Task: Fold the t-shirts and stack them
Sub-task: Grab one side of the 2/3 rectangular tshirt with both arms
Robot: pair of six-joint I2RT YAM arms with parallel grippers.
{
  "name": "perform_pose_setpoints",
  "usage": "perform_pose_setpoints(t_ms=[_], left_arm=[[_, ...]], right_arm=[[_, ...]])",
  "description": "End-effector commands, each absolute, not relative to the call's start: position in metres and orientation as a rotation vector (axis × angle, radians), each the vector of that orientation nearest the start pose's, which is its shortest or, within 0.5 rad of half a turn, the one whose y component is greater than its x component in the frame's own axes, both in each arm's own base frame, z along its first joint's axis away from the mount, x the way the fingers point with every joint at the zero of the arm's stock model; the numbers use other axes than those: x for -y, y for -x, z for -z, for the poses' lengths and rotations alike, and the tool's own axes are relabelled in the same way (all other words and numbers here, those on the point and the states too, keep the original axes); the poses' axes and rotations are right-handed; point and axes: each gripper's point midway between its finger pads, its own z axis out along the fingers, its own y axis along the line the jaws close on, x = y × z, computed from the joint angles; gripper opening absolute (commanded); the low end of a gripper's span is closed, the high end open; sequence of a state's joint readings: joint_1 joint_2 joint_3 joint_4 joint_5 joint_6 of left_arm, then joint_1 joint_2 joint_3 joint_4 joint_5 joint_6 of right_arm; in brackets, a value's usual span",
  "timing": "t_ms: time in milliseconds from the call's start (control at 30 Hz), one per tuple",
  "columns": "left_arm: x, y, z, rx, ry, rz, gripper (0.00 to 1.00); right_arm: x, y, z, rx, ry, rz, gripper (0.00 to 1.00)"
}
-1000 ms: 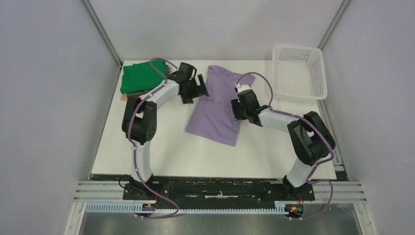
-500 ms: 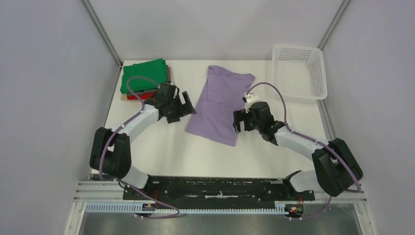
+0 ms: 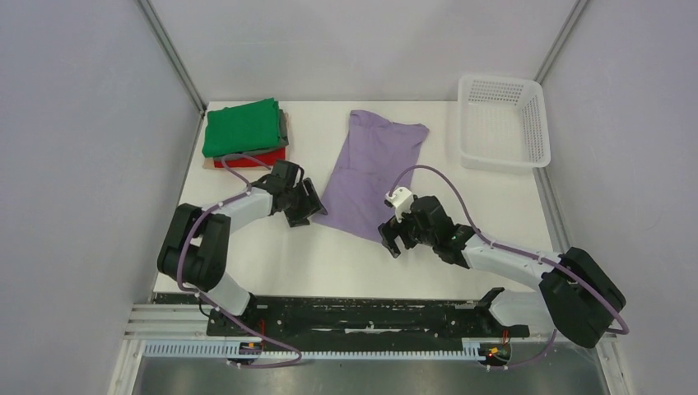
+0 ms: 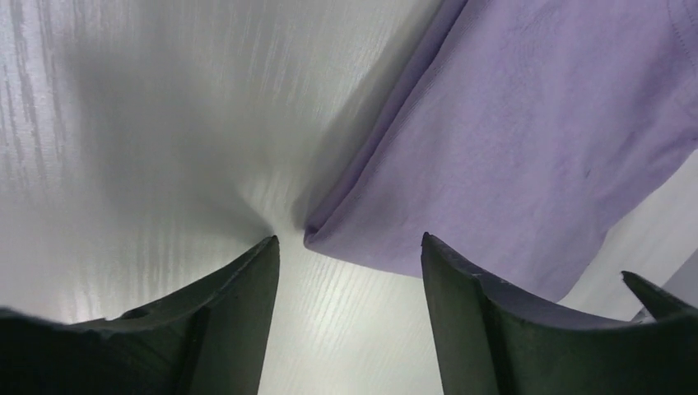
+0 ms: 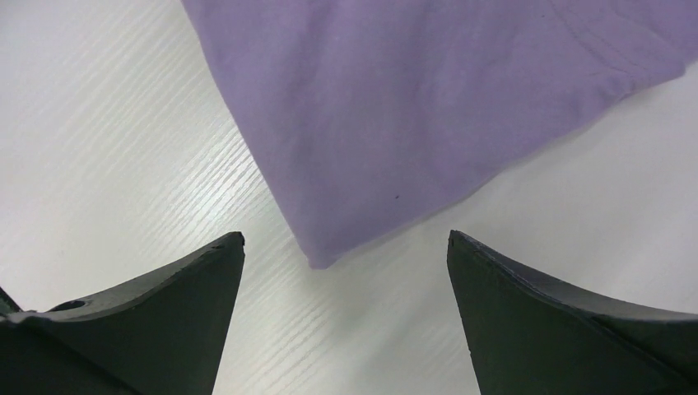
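Left gripper (image 4: 350,243) and right gripper (image 5: 346,239), both spread and empty, straddle 2 near corners of the lavender t-shirt (image 3: 370,169)

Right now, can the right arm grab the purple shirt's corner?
Probably yes: the open right end effector sits right at a near corner of the light purple cloth t-shirt, with nothing between them.

The lavender t-shirt (image 3: 372,164) lies flat on the table (image 3: 272,257). The left gripper (image 3: 306,205) sits at its near-left corner, the right gripper (image 3: 393,239) at its near-right corner.
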State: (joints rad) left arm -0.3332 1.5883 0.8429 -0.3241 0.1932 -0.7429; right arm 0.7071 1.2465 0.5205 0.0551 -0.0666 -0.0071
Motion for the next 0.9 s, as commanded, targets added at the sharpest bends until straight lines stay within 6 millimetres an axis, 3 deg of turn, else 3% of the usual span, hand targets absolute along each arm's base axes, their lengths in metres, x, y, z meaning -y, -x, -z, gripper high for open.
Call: perform_pose_setpoints(t_ms=[0,300,467,733,867], left_arm=[[0.179,-0.297,-0.019,-2.7,0.582,0.639,0.66],[0.181,-0.289,-0.018,-2.703,0.619,0.654,0.32],[0.181,-0.292,-0.025,-2.698,0.606,0.642,0.02],[0.179,-0.297,-0.03,-2.695,0.592,0.618,0.02],[0.177,-0.296,-0.032,-2.687,0.595,0.609,0.02]], right_arm=[[-0.227,-0.24,-0.065,-2.022,0.934,-0.406,0.94],[-0.24,-0.233,-0.067,-1.936,1.096,-0.372,0.85],[-0.255,-0.226,-0.064,-1.898,1.215,-0.397,0.77],[-0.261,-0.238,-0.055,-1.935,1.294,-0.302,0.63],[-0.254,-0.232,-0.038,-2.008,1.327,-0.281,0.58]])
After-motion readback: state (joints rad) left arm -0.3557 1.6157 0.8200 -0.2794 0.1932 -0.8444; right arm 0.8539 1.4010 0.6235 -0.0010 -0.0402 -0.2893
